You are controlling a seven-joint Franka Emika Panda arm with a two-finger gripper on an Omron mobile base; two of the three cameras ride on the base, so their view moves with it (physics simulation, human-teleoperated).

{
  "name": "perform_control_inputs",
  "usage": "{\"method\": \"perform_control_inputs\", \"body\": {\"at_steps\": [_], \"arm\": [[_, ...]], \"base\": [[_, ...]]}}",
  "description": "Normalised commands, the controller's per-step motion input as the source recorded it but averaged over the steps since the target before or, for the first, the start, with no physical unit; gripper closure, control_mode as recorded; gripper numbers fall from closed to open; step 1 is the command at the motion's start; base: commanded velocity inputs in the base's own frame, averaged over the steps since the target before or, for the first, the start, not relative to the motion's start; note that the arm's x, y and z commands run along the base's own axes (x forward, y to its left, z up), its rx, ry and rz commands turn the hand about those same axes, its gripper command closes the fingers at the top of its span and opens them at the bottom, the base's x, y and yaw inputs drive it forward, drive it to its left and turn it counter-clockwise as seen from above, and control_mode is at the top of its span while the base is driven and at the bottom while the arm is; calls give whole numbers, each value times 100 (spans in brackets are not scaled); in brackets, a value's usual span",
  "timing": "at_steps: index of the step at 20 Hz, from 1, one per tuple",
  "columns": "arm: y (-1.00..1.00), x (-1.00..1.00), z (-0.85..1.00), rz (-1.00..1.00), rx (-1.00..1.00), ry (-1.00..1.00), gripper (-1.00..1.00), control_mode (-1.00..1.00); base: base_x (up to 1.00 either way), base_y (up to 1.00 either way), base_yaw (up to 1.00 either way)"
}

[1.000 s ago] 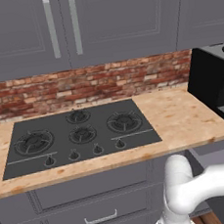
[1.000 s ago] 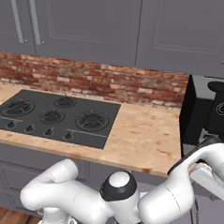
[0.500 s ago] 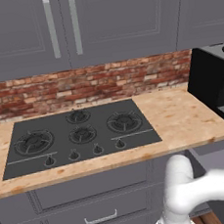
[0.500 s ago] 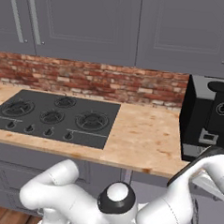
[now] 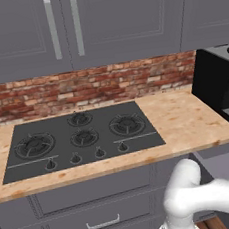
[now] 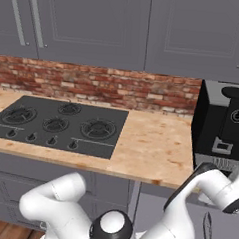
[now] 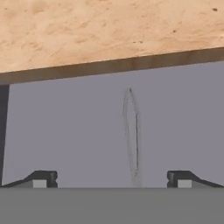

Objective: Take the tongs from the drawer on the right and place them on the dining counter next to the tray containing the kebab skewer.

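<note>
Arm's dropped lower and further left since a second ago, the hob view hasn't budged. Claw (image 7: 112, 179) is spread wide, holding nothing, tips at the bottom corners. The tongs (image 7: 131, 136) lie between them mid-frame on the grey floor of the drawer (image 7: 65, 131). Above that, the counter (image 7: 109, 30) edge.

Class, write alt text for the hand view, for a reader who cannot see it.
Slim silvery tongs lie lengthwise on the grey floor of an open drawer, between the two dark fingertips of the open pincer at the bottom. Across the top runs the edge of a beige wood-look countertop.
</note>
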Motion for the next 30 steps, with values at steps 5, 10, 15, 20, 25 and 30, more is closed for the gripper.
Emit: {"method": "perform_control_inputs", "body": {"at_steps": [5,10,15,20,25,30], "arm": [[3,2,-19,-10,-12,0,-100,-100],[0,6,-13,-10,-7,1,-100,-100],[0,9,-13,-9,-8,5,-100,-100],[-1,12,-11,-6,-5,6,-100,-100],[-5,1,-13,-1,0,5,-100,-100],[-15,-2,-13,0,0,0,-100,-100]], "base": [[0,0,0],[0,0,0],[0,0,0],[0,0,0],[0,0,0],[0,0,0]]}}
